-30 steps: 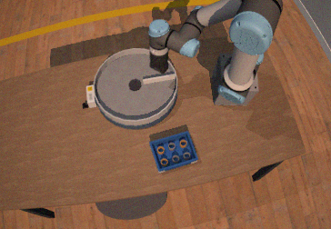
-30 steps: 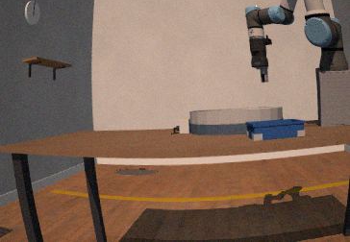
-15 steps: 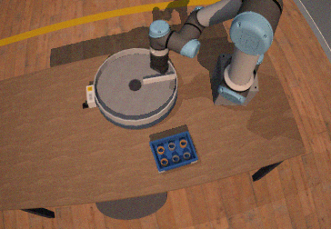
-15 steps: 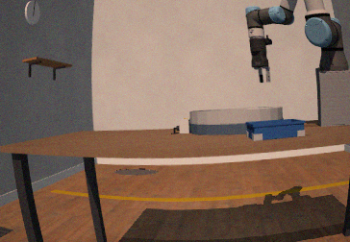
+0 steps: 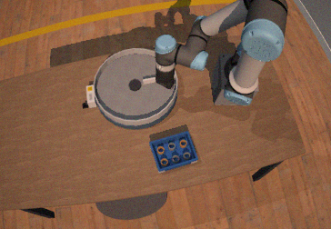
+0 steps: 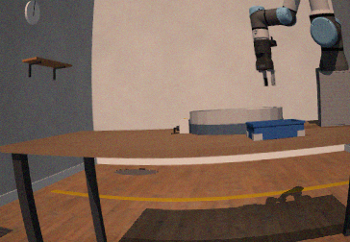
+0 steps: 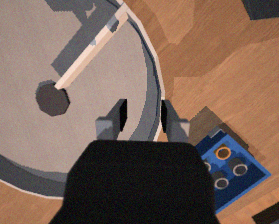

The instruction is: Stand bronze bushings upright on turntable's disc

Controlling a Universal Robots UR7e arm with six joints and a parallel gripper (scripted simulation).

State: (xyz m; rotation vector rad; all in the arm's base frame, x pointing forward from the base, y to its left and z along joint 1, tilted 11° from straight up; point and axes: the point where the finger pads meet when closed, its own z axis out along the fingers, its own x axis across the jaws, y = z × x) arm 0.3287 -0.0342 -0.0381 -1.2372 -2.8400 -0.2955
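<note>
The blue crate (image 5: 175, 154) sits on the table in front of the turntable and holds several bushings, some bronze (image 5: 183, 142) and some steel (image 5: 172, 145). The wrist view shows one bronze bushing (image 7: 222, 152) and steel ones (image 7: 239, 169) in the crate (image 7: 231, 172). The grey turntable disc (image 5: 118, 94) has a dark hub (image 5: 135, 84) at its centre and carries no bushing. My gripper (image 5: 165, 77) is open and empty, high above the disc's right rim (image 7: 143, 116). In the side view it (image 6: 268, 80) hangs well above the turntable.
A pale bar (image 7: 88, 52) runs from the hub (image 7: 53, 98) to the disc's rim. A small white box (image 5: 91, 94) sits at the turntable's left side. The arm's base (image 5: 236, 86) stands on the table to the right of the turntable.
</note>
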